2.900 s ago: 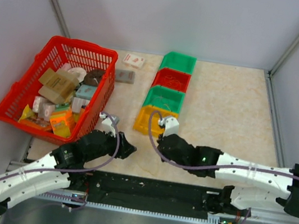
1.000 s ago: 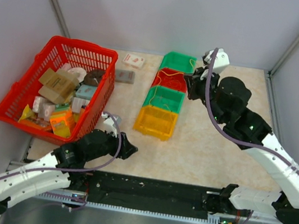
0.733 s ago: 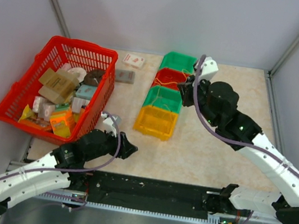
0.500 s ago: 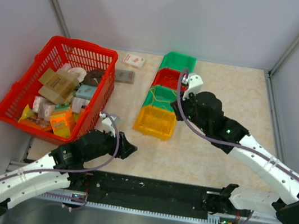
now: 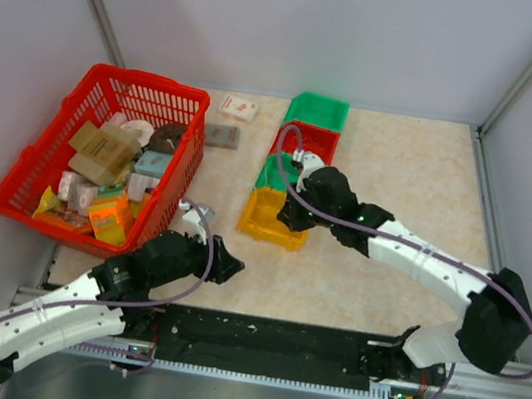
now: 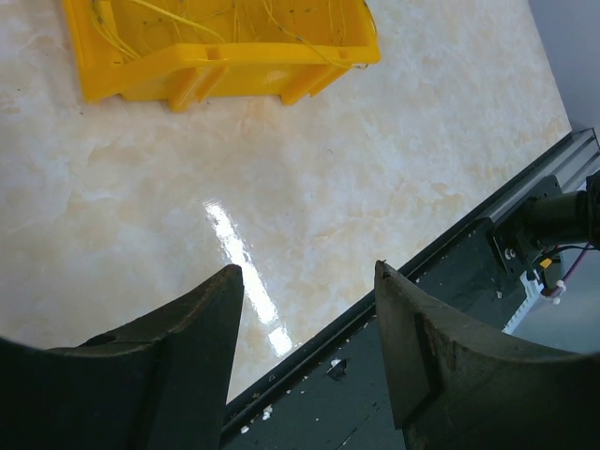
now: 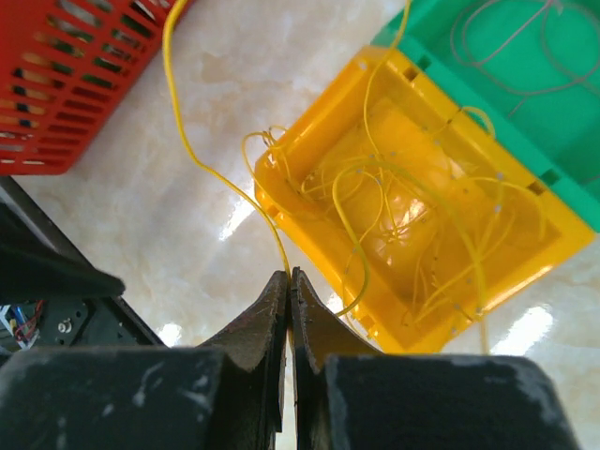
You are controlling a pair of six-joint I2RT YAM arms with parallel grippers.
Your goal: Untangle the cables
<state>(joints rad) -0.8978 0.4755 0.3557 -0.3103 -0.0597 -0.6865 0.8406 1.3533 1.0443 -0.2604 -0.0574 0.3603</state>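
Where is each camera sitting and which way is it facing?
Top: above and behind the arms, looking down on the table; both arms show, bases at the bottom.
Left wrist: low over the table, facing the yellow bin; the open left tool frames it.
Right wrist: above the yellow bin, looking down; the shut right tool pinches a yellow cable.
Shared: all three show the yellow bin.

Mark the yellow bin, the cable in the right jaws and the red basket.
yellow bin (image 7: 506, 281), right wrist view, outer wall.
cable (image 7: 199, 161), right wrist view, middle of the strand.
red basket (image 5: 153, 80), top view, far rim.
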